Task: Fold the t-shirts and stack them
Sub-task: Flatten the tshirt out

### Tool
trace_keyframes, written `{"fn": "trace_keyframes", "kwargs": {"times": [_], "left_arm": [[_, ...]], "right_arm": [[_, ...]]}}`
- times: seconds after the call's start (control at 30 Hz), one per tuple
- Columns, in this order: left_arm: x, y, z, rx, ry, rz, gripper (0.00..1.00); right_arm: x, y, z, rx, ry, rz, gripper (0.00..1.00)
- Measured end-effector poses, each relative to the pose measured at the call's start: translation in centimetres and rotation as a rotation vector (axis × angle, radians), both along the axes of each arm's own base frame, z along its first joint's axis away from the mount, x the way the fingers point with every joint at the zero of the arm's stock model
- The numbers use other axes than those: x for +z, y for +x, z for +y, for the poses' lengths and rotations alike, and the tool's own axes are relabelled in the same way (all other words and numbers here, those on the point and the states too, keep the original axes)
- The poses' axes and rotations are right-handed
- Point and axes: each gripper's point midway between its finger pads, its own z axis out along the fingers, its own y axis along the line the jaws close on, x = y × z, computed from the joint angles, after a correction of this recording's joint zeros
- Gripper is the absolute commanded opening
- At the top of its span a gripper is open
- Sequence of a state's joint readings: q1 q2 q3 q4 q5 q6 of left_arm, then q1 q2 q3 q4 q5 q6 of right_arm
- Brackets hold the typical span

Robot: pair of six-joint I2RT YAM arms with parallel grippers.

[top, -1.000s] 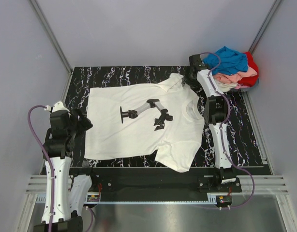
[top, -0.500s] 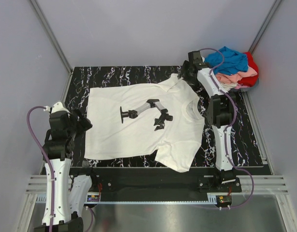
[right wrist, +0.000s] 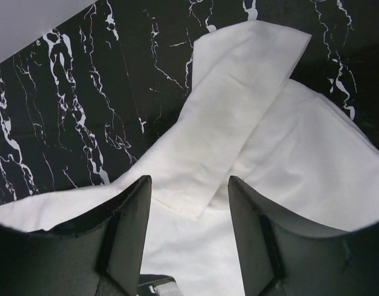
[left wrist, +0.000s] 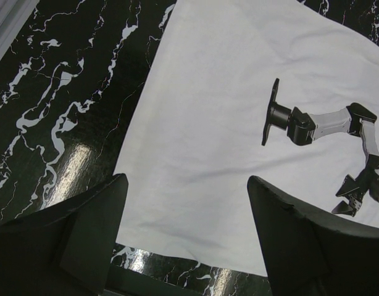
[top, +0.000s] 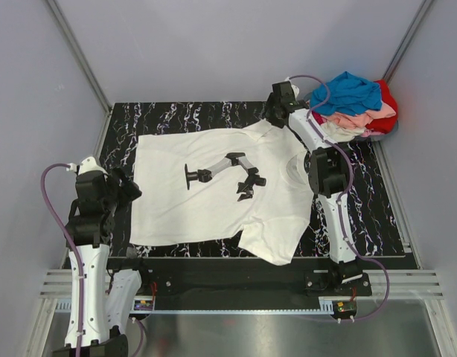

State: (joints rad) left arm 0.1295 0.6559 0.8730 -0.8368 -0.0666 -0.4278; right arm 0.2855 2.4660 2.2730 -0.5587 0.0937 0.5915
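A cream-white t-shirt (top: pixel 213 204) with a printed robot-arm picture lies spread flat on the black marble table (top: pixel 176 117). Its far sleeve (right wrist: pixel 239 105) is folded back over itself. My right gripper (top: pixel 275 111) hangs open just above that sleeve, fingertips (right wrist: pixel 137 191) either side of the sleeve's hem, nothing between them (right wrist: pixel 189 180). My left gripper (top: pixel 128 190) is open at the shirt's left hem, wide apart over the middle of that hem, holding nothing. More t-shirts lie heaped at the back right: blue (top: pixel 351 93), pink (top: pixel 362 119), red (top: pixel 388 100).
Grey walls close the table in on the left, far and right sides. A black rail (top: pixel 228 268) runs along the near edge between the arm bases. Bare marble shows left of the shirt (left wrist: pixel 66 92) and beyond the sleeve (right wrist: pixel 84 92).
My right arm has swung left from beside the heap to over the shirt's far sleeve. The left arm has stayed almost still, and the shirt has not moved.
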Motion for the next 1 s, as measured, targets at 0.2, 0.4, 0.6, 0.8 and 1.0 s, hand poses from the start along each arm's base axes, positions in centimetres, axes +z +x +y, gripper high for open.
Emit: {"fn": "trace_keyframes", "kwargs": {"times": [0.2, 0.4, 0.6, 0.8, 1.0], "left_arm": [[0.0, 0.0, 0.1, 0.006, 0.004, 0.000, 0.83], [0.0, 0.0, 0.2, 0.013, 0.005, -0.001, 0.83], [0.0, 0.0, 0.3, 0.017, 0.004, -0.002, 0.83], [0.2, -0.1, 0.2, 0.019, 0.003, -0.008, 0.83], [0.3, -0.1, 0.2, 0.020, 0.003, -0.014, 0.83]], "right_arm": [[-2.3, 1.0, 0.2, -0.009, 0.016, 0.015, 0.59], [-4.4, 0.7, 0.6, -0.003, 0.039, 0.056, 0.60], [-4.8, 0.8, 1.1, 0.003, 0.059, 0.063, 0.60], [-5.5, 1.0, 1.2, 0.000, 0.065, 0.068, 0.60], [-5.9, 1.0, 1.2, -0.005, 0.070, 0.073, 0.61]]}}
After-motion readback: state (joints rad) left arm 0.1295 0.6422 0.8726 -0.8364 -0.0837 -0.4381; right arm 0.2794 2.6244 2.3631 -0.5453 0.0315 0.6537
